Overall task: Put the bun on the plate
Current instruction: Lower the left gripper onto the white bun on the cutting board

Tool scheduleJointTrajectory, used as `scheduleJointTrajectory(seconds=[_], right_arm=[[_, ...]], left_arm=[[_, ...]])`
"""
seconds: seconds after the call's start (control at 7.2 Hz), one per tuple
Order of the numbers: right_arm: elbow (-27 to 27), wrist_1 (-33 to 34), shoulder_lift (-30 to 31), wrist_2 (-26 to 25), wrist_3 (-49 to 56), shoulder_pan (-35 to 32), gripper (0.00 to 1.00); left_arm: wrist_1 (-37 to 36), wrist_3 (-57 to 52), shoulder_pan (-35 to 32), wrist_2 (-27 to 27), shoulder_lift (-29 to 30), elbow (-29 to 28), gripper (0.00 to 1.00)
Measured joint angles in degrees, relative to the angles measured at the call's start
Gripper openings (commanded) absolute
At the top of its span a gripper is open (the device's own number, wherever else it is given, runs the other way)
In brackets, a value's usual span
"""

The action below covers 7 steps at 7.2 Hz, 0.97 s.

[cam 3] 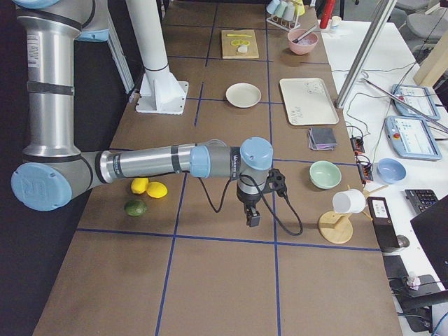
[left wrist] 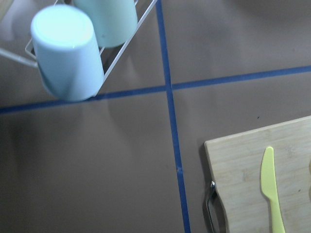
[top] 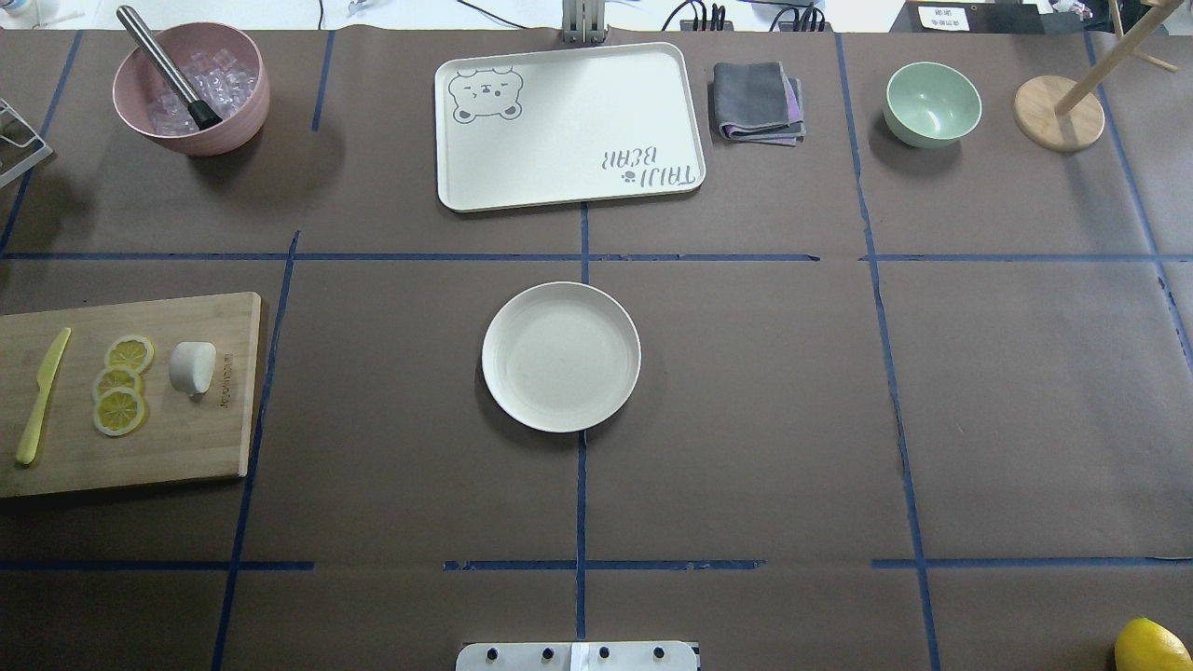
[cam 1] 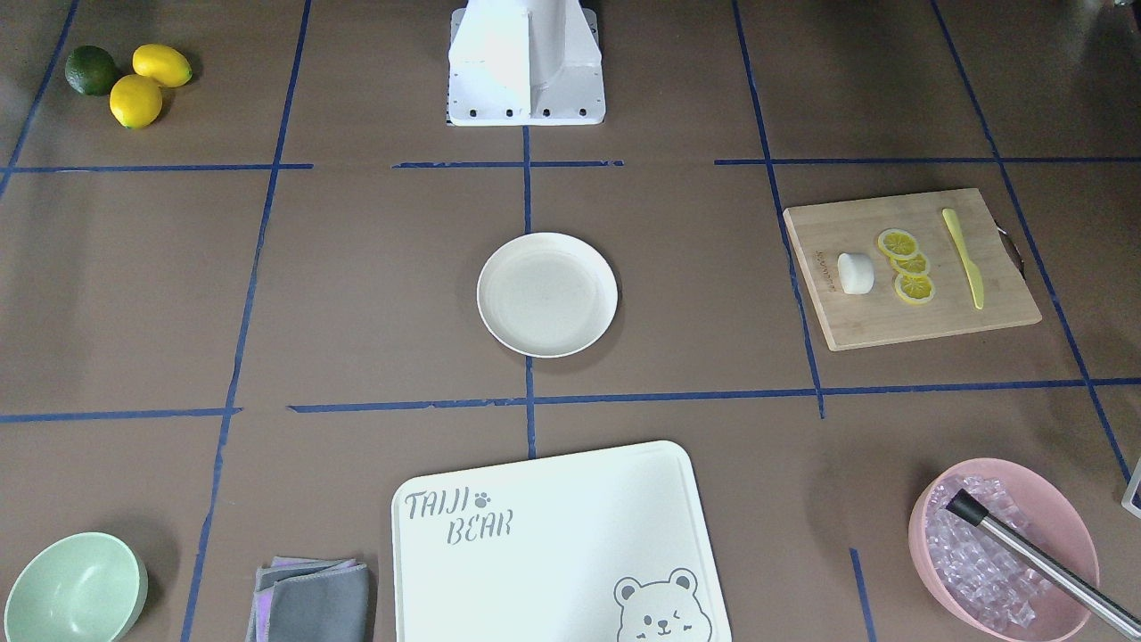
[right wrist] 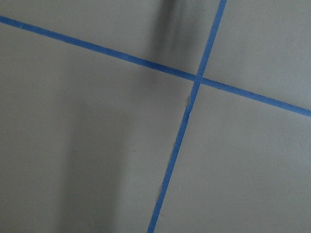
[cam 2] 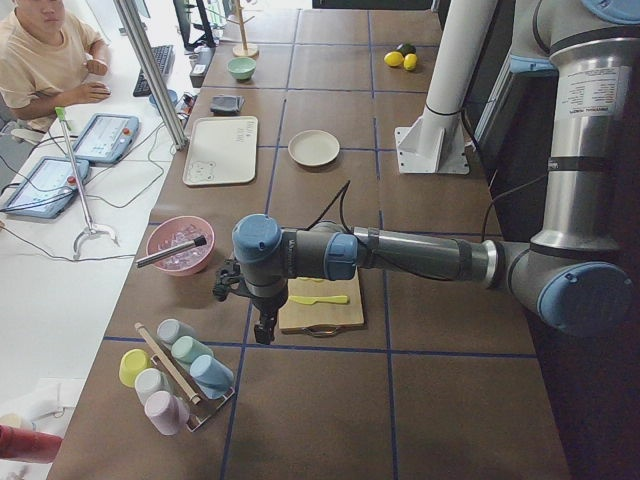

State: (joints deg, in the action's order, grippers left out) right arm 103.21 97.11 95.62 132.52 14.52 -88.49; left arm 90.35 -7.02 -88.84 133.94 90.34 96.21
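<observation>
The bun (top: 193,367) is a small white lump lying on the wooden cutting board (top: 186,438) at the table's left, beside three lemon slices (top: 121,382) and a yellow knife (top: 42,396). The empty cream plate (top: 560,357) sits at the table's centre. My left gripper (cam 2: 265,325) shows only in the exterior left view, hanging just past the board's handle end near a rack of cups; I cannot tell its state. My right gripper (cam 3: 250,215) shows only in the exterior right view, over bare table far from the plate; its state is also unclear.
Along the far edge stand a pink bowl (top: 191,89) of ice with a tool in it, the bear-printed board (top: 569,126), a folded grey cloth (top: 757,101), a mint bowl (top: 932,102) and a wooden stand (top: 1058,112). Lemons and a lime (cam 1: 129,76) lie near the robot's right. A person (cam 2: 45,50) sits beyond.
</observation>
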Motion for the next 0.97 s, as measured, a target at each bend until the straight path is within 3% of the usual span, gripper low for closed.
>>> scheduleJointTrajectory(seconds=[0.28, 0.56, 0.69, 0.97], right_arm=[[0.2, -0.1, 0.4, 0.0, 0.1, -0.2, 1.00], [0.2, -0.1, 0.4, 0.0, 0.2, -0.3, 1.00], [0.3, -0.1, 0.5, 0.0, 0.2, -0.3, 1.00], [0.3, -0.1, 0.5, 0.0, 0.2, -0.3, 1.00]], left_arm=[[5.0, 0.1, 1.7, 3.6, 1.3, 0.2, 1.00], [8.3, 10.8, 10.4, 8.8, 1.7, 2.4, 1.00], [8.7, 20.8, 15.8, 7.6, 1.8, 5.2, 1.00], [8.9, 41.0, 27.7, -2.3, 1.8, 11.4, 1.00]])
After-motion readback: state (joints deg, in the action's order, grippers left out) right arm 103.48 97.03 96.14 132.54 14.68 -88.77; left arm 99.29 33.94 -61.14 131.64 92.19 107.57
